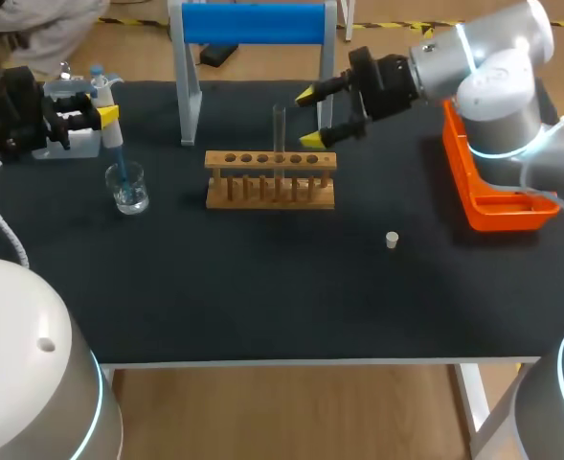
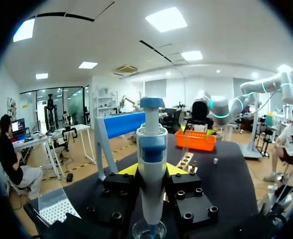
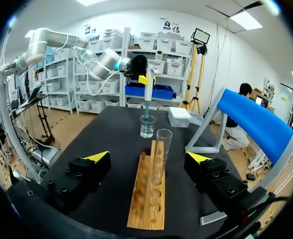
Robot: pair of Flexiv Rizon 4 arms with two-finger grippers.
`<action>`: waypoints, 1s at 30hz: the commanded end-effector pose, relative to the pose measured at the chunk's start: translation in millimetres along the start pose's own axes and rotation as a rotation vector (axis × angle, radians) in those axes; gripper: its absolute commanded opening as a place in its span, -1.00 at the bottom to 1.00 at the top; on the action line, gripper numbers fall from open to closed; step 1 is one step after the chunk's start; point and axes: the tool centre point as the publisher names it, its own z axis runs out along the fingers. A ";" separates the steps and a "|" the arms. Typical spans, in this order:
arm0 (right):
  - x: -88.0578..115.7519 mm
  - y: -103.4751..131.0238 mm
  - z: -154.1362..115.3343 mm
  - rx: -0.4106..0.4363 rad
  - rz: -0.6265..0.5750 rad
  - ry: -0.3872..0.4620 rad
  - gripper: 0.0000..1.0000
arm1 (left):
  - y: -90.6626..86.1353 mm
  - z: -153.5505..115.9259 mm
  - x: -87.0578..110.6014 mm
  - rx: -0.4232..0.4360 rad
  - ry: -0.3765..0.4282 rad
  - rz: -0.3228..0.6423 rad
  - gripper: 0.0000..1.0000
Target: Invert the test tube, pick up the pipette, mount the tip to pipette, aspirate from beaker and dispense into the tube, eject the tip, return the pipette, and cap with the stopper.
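Observation:
My left gripper (image 1: 104, 101) is shut on the white and blue pipette (image 2: 151, 159), held upright between the yellow fingertips (image 2: 128, 170). The pipette's blue tip (image 1: 119, 165) reaches down into the glass beaker (image 1: 127, 188), which also shows under the gripper as beaker (image 2: 149, 230). A clear test tube (image 1: 279, 129) stands mouth up in the wooden rack (image 1: 270, 179). My right gripper (image 1: 308, 118) is open just right of the tube; in the right wrist view the tube (image 3: 161, 149) stands ahead of the right gripper (image 3: 147, 158), apart from both fingers. A small white stopper (image 1: 392, 240) lies on the mat.
An orange tray (image 1: 497, 196) sits at the right edge under my right arm. A blue-topped stand (image 1: 253, 24) rises behind the rack. A tip box (image 2: 56, 210) lies at the far left by the left gripper.

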 end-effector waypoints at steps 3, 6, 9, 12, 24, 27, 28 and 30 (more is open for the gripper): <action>-11.0 -3.8 10.6 -0.002 -0.005 0.031 1.00 | 0.4 0.9 0.4 0.001 -0.004 0.002 -1.00; -14.0 -4.7 15.2 0.008 -0.011 0.042 1.00 | 0.4 0.9 0.4 0.001 -0.004 0.002 -1.00; -16.0 -5.2 19.6 0.016 -0.016 0.067 1.00 | 0.4 0.9 0.4 0.001 -0.004 0.002 -1.00; -17.5 -5.3 25.2 0.020 -0.020 0.077 1.00 | 0.4 0.9 0.4 0.001 -0.004 0.002 -1.00; -25.3 -1.6 37.1 0.057 -0.038 0.102 1.00 | 0.4 0.9 0.4 0.001 -0.004 0.002 -1.00; -27.4 -0.6 39.1 0.070 -0.046 0.097 1.00 | 0.4 0.9 0.4 0.001 -0.004 0.002 -1.00; -28.1 -0.3 39.8 0.074 -0.047 0.089 1.00 | 0.4 0.9 0.4 0.001 -0.004 0.002 -1.00; -29.4 -1.2 41.8 0.091 -0.052 0.068 1.00 | 0.4 0.9 0.4 0.001 -0.004 0.002 -1.00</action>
